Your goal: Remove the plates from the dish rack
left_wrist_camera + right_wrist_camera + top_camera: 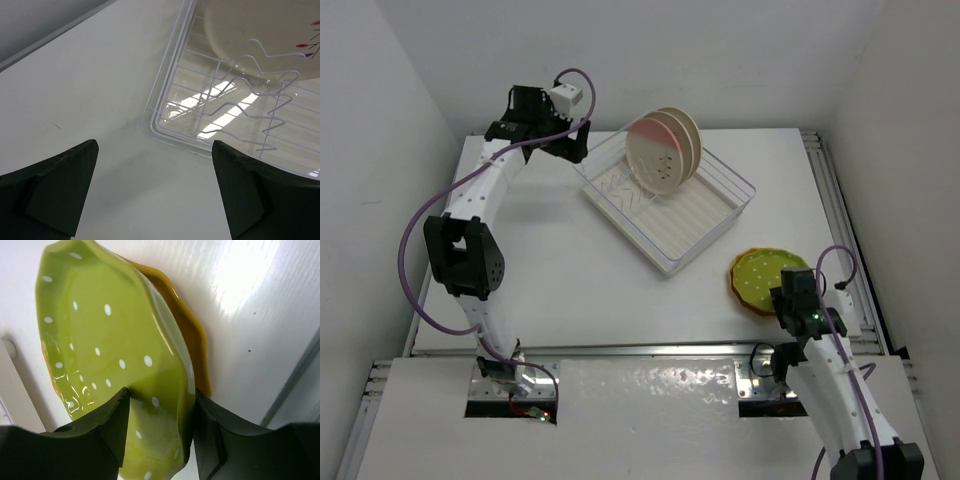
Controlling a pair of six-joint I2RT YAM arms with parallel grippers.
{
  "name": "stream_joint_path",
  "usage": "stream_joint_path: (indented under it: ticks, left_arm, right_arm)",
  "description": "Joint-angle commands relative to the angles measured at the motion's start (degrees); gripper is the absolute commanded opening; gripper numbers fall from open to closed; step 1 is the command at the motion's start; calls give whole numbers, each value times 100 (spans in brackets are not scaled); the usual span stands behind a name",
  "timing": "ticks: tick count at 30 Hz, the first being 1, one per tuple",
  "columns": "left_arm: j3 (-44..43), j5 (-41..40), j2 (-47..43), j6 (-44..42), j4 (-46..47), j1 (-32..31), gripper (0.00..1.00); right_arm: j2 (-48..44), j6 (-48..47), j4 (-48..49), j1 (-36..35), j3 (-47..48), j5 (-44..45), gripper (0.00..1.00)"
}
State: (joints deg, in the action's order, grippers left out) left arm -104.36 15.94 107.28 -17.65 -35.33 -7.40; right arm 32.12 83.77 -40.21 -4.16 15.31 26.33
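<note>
Currently, the pale pink plate point(653, 155) and the beige plate point(684, 133) just behind it are standing upright in the dish rack point(705, 225). To the rack's right, the yellow-green plate point(95, 335) is lying on the orange-yellow plate point(192, 335), with the right gripper point(160, 425) opening around its rim. The left gripper point(155, 190) is hanging wide apart, holding nothing, over the table point(550, 270) beside the rack's corner.

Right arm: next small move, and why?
Probably open the right gripper and back off: its fingers straddle the rim of the green plate, which already seems to lie stacked on the orange plate on the table.
</note>
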Motion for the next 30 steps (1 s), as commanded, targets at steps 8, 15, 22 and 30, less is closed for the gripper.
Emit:
stream_joint_path:
  ticks: [8, 15, 22, 30]
  left_arm:
    - [-67, -74, -85, -28, 228, 19, 95]
    - [-85, -65, -59, -19, 246, 19, 95]
    - [-111, -65, -32, -28, 264, 19, 95]
    - [-138, -65, -23, -54, 255, 19, 95]
  right_arm:
    - [391, -282, 4, 3, 68, 189, 65]
    - [637, -703, -532, 3, 603, 215, 71]
    - [1173, -1486, -1111, 3, 1360, -119, 84]
    - [1340, -3543, -334, -5, 1984, -905, 55]
